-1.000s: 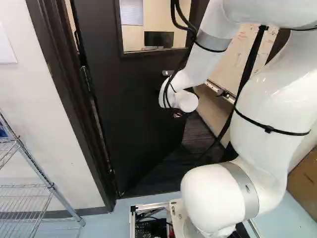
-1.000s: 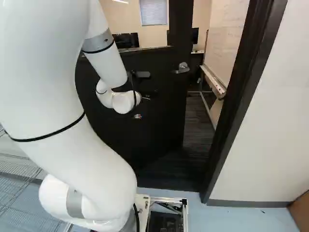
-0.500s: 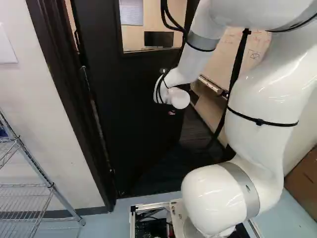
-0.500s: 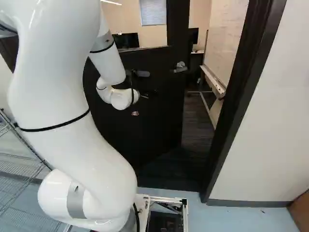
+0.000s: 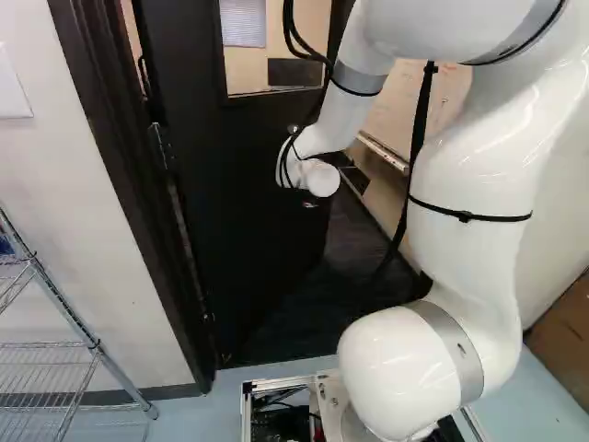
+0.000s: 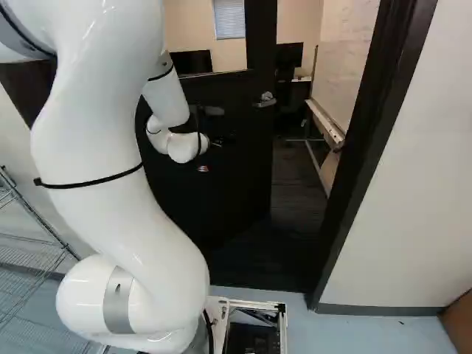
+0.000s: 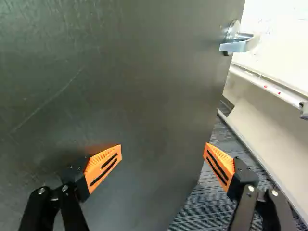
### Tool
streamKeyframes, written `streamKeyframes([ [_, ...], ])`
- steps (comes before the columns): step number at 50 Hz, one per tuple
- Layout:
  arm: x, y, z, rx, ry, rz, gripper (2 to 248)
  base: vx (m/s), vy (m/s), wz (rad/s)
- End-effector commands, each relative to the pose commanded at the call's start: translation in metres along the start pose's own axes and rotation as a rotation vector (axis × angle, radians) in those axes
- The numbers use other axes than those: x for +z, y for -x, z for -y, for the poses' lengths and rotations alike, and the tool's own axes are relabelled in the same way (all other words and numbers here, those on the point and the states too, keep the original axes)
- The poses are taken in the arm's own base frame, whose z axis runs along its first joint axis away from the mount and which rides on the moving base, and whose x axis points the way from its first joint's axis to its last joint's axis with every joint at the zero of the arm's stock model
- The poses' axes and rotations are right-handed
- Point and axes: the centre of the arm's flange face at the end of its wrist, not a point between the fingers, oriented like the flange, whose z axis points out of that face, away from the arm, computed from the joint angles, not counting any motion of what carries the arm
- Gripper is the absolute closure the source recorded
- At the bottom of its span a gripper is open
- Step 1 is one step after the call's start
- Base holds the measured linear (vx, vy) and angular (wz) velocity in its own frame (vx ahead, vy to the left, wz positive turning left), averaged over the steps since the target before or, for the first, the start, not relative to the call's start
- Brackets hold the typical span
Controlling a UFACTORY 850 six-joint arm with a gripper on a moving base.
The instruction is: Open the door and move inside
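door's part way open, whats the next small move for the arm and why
Probably a gentle push with the open tool against the door, swinging it farther inward. The latch side stands clear of the door frame, the lever handle is not between the fingers, and the door covers much of the way in.

Wire rack beside a pale wall; brown box well apart; whiteboard, dark monitors, window blind beyond

Shelf stands left of door, whiteboard right.
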Motion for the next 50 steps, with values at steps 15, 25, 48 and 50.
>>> streamKeyframes([
  [15,0.016,-0.001,0.017,-0.006,-0.027,-0.004,3,0.0,0.0,0.0],
  [25,0.027,-0.002,0.029,-0.009,-0.044,-0.008,3,0.0,0.0,0.0],
  [48,0.047,-0.003,0.056,-0.03,-0.096,-0.017,3,0.0,0.0,0.0],
  [50,0.049,-0.003,0.058,-0.033,-0.101,-0.018,3,0.0,0.0,0.0],
])
